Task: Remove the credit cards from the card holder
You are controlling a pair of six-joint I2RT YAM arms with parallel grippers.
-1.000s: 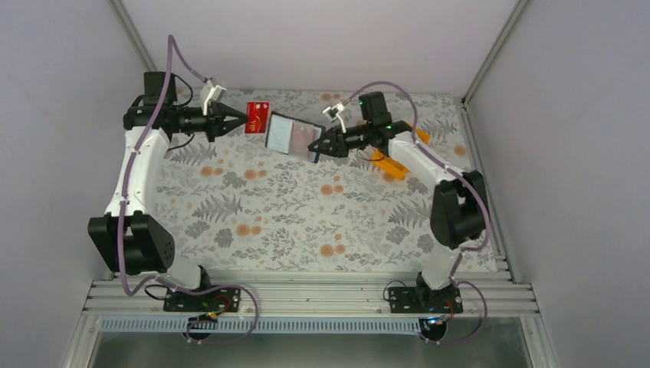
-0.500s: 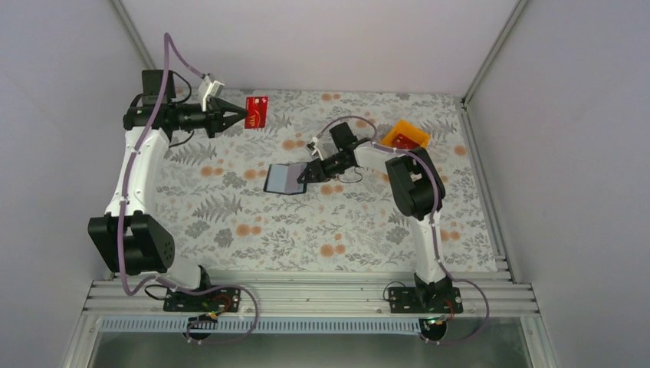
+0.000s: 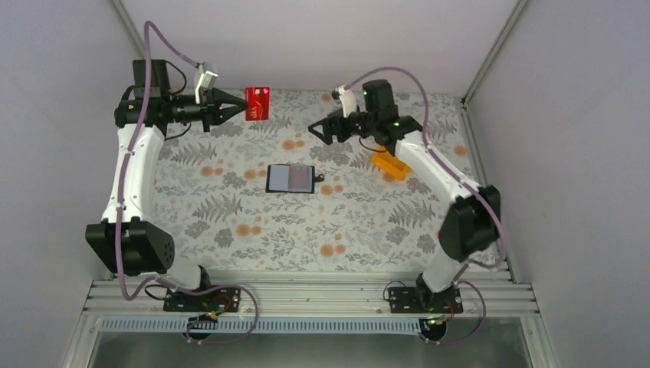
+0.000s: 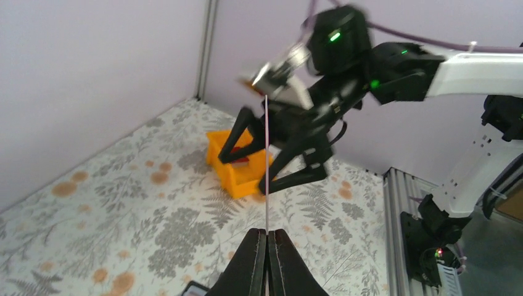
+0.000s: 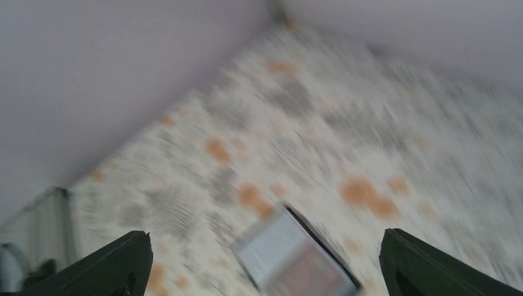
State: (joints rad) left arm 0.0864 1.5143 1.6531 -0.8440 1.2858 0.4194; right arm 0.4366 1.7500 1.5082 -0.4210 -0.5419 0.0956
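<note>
White arm links (image 3: 132, 172), black joints (image 3: 130, 245) (green lights (image 4: 335, 36)), purple cables (image 4: 432, 41), black hands (image 3: 243, 113)

Soft, even light, faint shadows. Overhead view sharp; right wrist view motion-smeared, the card holder (image 5: 296, 259) blurred at lower centre.

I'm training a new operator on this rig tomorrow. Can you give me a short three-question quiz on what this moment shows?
1. Fill the gap: the black card holder lies ____ on the table, pockets facing up.
2. True or false: the right gripper grips the card holder.
3. What is the left gripper shut on? A) nothing B) a red credit card C) the card holder

Key: 1 open; 2 false, its jaws stand open and empty above the table; 3 B.
</note>
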